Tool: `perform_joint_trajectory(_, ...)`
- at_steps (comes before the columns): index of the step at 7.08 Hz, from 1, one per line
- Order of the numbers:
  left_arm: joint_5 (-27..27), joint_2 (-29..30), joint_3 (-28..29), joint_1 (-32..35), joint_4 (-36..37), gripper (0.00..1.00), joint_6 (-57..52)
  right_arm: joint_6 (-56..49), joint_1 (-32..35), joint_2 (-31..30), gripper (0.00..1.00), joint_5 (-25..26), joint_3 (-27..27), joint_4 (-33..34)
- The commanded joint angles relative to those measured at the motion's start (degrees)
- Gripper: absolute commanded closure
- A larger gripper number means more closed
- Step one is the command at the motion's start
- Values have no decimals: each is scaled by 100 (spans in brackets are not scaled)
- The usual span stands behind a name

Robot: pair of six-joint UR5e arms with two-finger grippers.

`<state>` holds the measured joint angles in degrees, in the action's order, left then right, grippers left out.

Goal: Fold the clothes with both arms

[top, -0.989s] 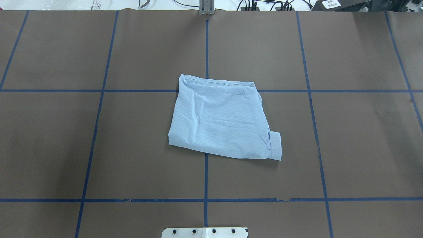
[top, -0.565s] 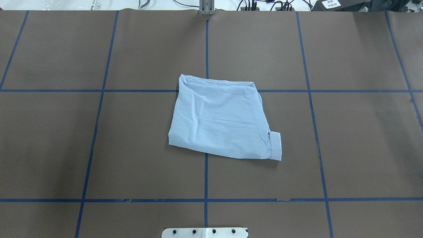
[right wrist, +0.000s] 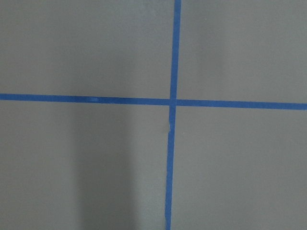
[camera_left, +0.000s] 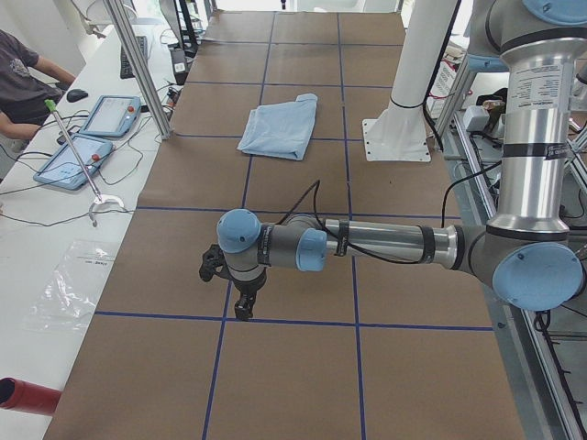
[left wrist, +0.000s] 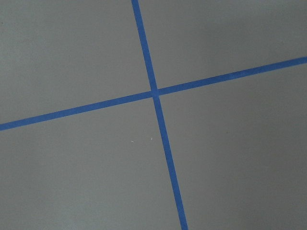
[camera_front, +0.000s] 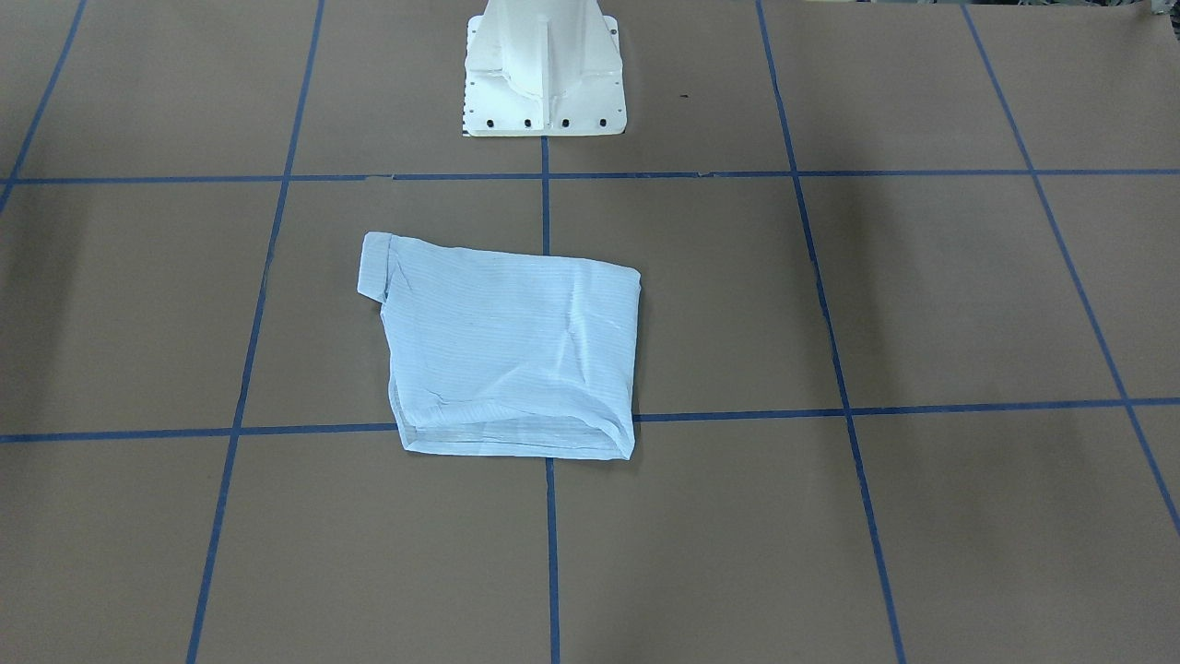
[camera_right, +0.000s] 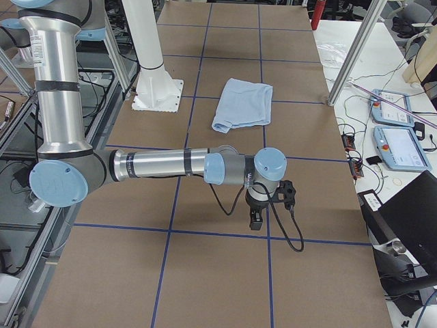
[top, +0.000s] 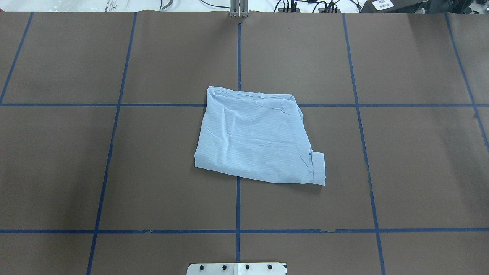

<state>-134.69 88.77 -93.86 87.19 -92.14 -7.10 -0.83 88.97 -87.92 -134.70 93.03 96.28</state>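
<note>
The shirt [top: 256,137] lies folded into a rough rectangle near the middle of the surface [top: 420,172], straddling the central blue tape line [top: 238,206], its far edge across a crossing line. One cuff [top: 318,168] juts out at the corner nearest the robot, on its right side. The top layer is lightly creased and hides whatever is folded beneath. From the front camera the shirt [camera_front: 507,360] sits a little way out from the white pedestal [camera_front: 544,74].

Neither claw touches or holds the cloth. The left arm [camera_left: 385,243] reaches out low over the surface's left end, and the left claw [camera_left: 243,307] points downward close to a tape line, well apart from the shirt [camera_left: 280,128]. The right arm [camera_right: 157,164] does the same at the opposite end, the right claw [camera_right: 256,220] hanging downward, well away from the shirt [camera_right: 244,102]. Both claws are small and dark in these side views, so how far their jaws are parted cannot be told, but the tips are clear of the surface. Each wrist camera shows only brown surface and a tape crossing.
</note>
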Motion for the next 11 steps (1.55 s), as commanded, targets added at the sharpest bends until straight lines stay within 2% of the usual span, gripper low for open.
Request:
perform_joint_trajectory(1, 4, 0, -1, 35, 4, 0, -2, -5, 190, -181, 0, -47, 5, -4)
perform_joint_trajectory(4, 13, 0, 17, 44, 3, 0, 76, 4, 235, -233, 0, -47, -4, -4)
perform_joint_trajectory(6, 4, 9, -18, 44, -5, 0, 1002, 4, 252, -234, 0, -47, -4, -4)
perform_joint_trajectory(11, 4, 9, -18, 35, -40, 0, 1044, 4, 261, -216, 0, -47, 5, -4)
